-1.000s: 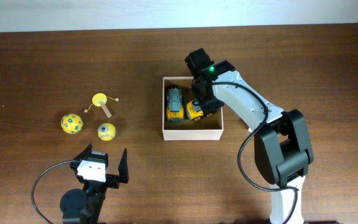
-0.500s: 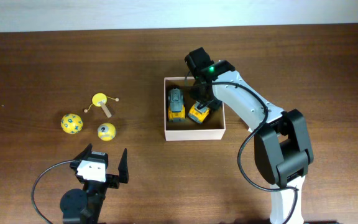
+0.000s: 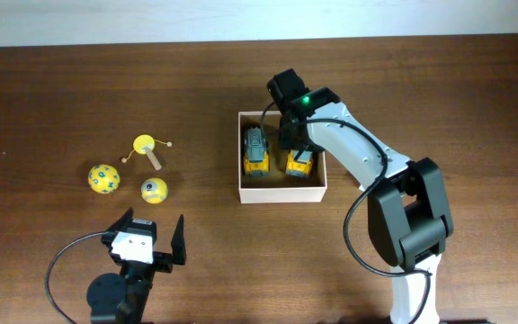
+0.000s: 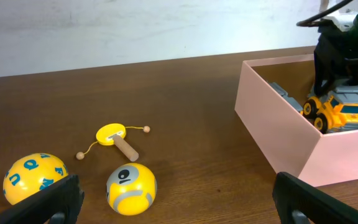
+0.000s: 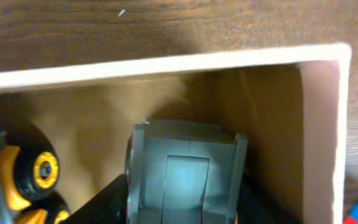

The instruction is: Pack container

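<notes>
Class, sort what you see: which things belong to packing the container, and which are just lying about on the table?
In the job: container; grey-and-yellow truck inside it; yellow truck inside it, gripped by the right gripper.

Lying about, probably yet to be packed: spotted yellow ball; smaller yellow ball; yellow rattle drum. The left gripper is open beside them.

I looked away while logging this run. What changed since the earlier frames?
The right gripper, clamped on the yellow truck, swung it toward the container's right wall, straightening it beside the other truck; the container slid slightly rightward. The left gripper, open, the spotted ball, the smaller ball and the pellet drum stayed put.
</notes>
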You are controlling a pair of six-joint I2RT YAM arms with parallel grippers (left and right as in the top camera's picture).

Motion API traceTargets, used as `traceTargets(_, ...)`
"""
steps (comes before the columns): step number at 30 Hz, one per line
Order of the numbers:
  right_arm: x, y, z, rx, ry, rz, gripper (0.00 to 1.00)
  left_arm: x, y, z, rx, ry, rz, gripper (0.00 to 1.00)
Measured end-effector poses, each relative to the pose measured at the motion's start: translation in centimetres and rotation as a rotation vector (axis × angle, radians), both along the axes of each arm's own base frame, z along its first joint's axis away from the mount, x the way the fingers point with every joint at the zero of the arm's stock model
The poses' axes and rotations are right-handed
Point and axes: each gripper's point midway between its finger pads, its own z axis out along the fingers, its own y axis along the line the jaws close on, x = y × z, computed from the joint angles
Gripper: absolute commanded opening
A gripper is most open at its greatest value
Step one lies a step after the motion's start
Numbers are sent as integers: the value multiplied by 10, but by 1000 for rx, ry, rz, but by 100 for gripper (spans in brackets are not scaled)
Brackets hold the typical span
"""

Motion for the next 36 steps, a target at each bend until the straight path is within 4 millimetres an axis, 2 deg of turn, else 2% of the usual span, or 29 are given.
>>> traceTargets(4, 2, -2, 0, -38, -1, 79, 52, 0, 0, 0, 0, 0, 0, 99)
traceTargets(6, 4, -2, 0, -47, -5, 103, 74, 0, 0, 0, 0, 0, 0, 99)
traceTargets(8, 5, -2, 0, -56, -9, 124, 88, 0, 0, 0, 0, 0, 0, 99)
traceTargets(9, 5, -2, 0, -62, -9, 133, 92, 0, 0, 0, 0, 0, 0, 99)
traceTargets(12, 7, -3, 1, -75, -12, 163, 98, 0, 0, 0, 0, 0, 0, 99)
traceTargets(22, 10, -2, 1, -86, -19, 203, 97, 0, 0, 0, 0, 0, 0, 99)
traceTargets(27, 12, 0, 4, -85, -25, 217, 79, 0, 0, 0, 0, 0, 0, 99)
traceTargets(30, 12, 2, 5, -75, -25, 221, 73, 0, 0, 0, 0, 0, 0, 99)
traceTargets(36, 10, 4, 4, -62, -16, 224, 72, 0, 0, 0, 0, 0, 0, 99)
